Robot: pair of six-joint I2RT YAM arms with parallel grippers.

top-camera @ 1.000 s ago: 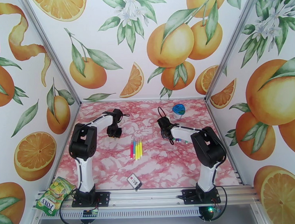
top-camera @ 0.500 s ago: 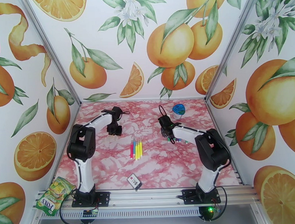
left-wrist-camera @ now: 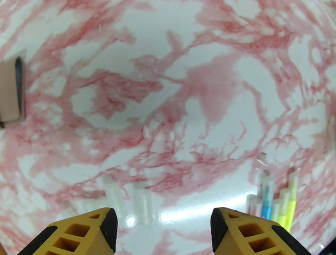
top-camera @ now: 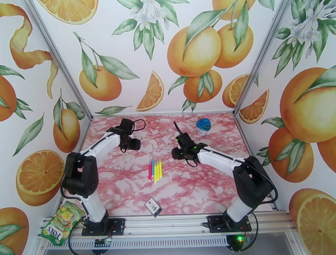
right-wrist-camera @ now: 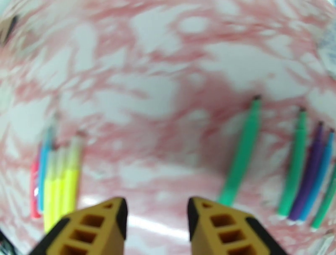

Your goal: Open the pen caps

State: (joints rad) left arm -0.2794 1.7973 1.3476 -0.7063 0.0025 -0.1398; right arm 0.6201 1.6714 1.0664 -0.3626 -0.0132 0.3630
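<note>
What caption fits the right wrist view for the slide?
Right gripper open, empty, over the pink-marbled table; a green pen at image right, pink, blue and yellow pens bunched at image left.

A blue-lidded clear pot (top-camera: 203,126) stands at the back of the pink table (top-camera: 126,193). A small black-and-white packet (top-camera: 153,207) lies near the front edge. A green sweet bag (top-camera: 62,223) lies past the front left corner.

The pink-marbled table (top-camera: 126,189) bears a row of pens (top-camera: 155,170), a blue-lidded container (top-camera: 203,126) and a small packet (top-camera: 153,207).
</note>
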